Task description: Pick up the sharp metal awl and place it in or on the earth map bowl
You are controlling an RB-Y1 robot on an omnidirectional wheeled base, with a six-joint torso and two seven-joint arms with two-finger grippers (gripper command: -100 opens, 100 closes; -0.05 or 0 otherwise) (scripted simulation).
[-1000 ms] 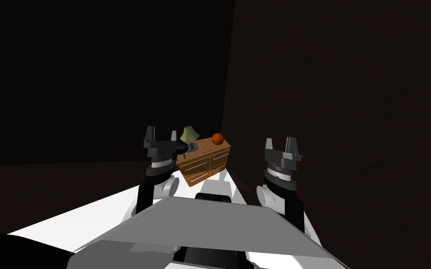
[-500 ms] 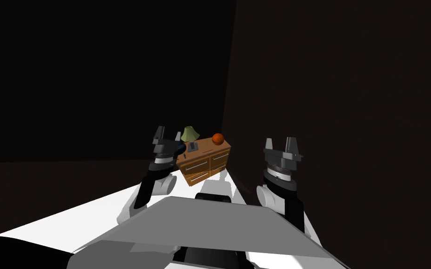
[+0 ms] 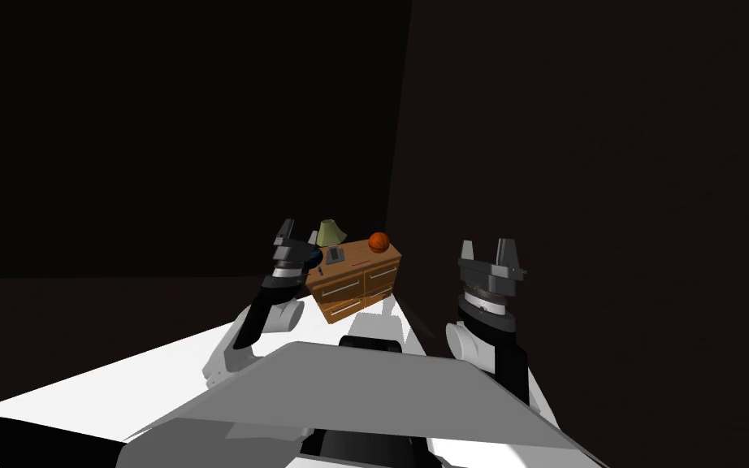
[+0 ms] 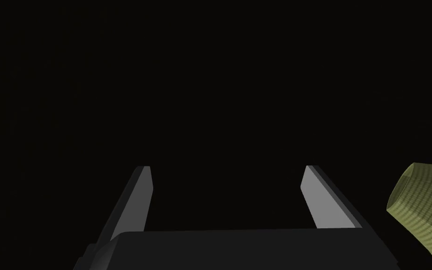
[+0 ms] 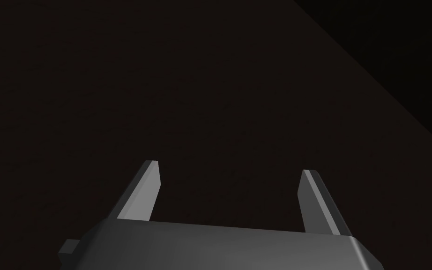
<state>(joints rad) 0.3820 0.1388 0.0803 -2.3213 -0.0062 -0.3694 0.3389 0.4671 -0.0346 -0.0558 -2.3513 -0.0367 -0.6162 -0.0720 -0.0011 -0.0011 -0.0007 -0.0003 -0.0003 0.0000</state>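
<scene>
A small wooden dresser (image 3: 358, 284) stands in the dim corner ahead. On its top lies a thin, short, reddish thing (image 3: 361, 263), too small to name as the awl. At the top's left end sits a dark bluish bowl (image 3: 314, 258), partly behind my left hand. My left gripper (image 3: 298, 234) is open and empty, raised at that left end beside the lamp. In the left wrist view its fingers (image 4: 142, 197) stand apart, with the lamp's shade (image 4: 426, 213) beside them. My right gripper (image 3: 487, 248) is open and empty, held up well right of the dresser; its fingers (image 5: 147, 190) face a dark wall.
On the dresser also stand a green-shaded lamp (image 3: 331, 233), an orange ball (image 3: 378, 241) and a small grey object (image 3: 335, 254). Dark walls meet in a corner behind it. A lit white strip of floor (image 3: 162, 366) leads towards it.
My left arm has stretched forward and to the right, bringing its gripper up to the dresser's left end beside the lamp. The right arm has not moved.
</scene>
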